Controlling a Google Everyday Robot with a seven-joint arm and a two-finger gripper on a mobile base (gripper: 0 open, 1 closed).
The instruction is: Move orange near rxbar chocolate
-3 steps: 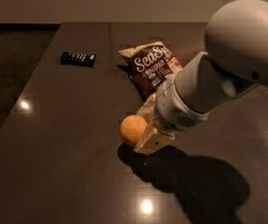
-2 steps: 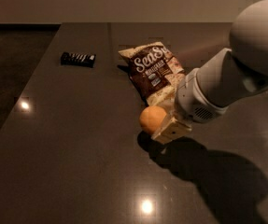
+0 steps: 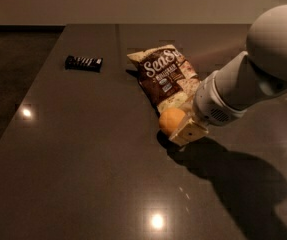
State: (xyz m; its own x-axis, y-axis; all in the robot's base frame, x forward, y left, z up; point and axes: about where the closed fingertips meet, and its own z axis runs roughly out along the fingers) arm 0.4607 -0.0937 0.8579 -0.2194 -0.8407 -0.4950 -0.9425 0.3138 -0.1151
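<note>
Table top (image 3: 83, 164): dark, smooth, polished, stone-like finish that mirrors lamp spots. Chip bag (image 3: 165, 74): crinkled plastic-type film, semi-gloss; rxbar chocolate (image 3: 84, 62): black film wrapper, slight sheen; orange (image 3: 171, 120): matt skin, soft highlight only. Gripper (image 3: 179, 124), at the bag's lower end and clamped on the orange: tan fingers, dull plastic or rubbery look; arm (image 3: 243, 79) shell smooth pale plastic, satin.

The tool (image 3: 178, 124) grips the orange (image 3: 170, 119) near the middle of the dark bench (image 3: 83, 159), just at the near end of the chip bag (image 3: 164, 74). The rxbar chocolate (image 3: 84, 62) lies at the far left, well apart from them.
</note>
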